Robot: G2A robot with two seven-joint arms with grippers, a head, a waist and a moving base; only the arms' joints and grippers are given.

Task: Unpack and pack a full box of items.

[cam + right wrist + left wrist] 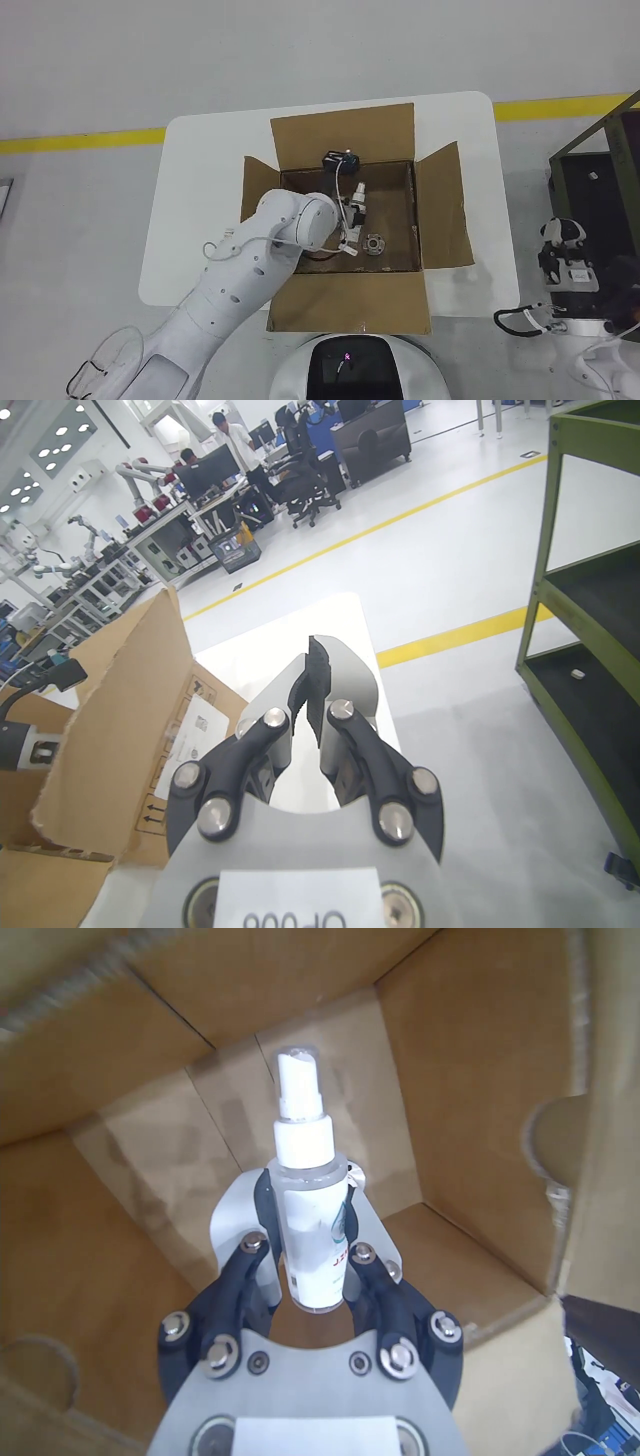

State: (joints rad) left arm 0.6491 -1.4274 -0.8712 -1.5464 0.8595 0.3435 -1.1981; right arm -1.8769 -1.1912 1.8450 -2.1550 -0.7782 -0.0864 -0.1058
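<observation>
Hanging inside the box (345, 130), left tool (306, 1200) clamps a spray bottle (304, 1140) (mid-body) — right tool (312, 672) clenched.

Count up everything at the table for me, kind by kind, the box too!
Open brown cardboard box: 1
Clear plastic spray bottle with a white pump, gripped by the left tool inside the box: 1
Small round grey metal part on the box floor: 1
Total: 3
Black-and-blue piece by the arm: may be robot wiring, not counted.
</observation>
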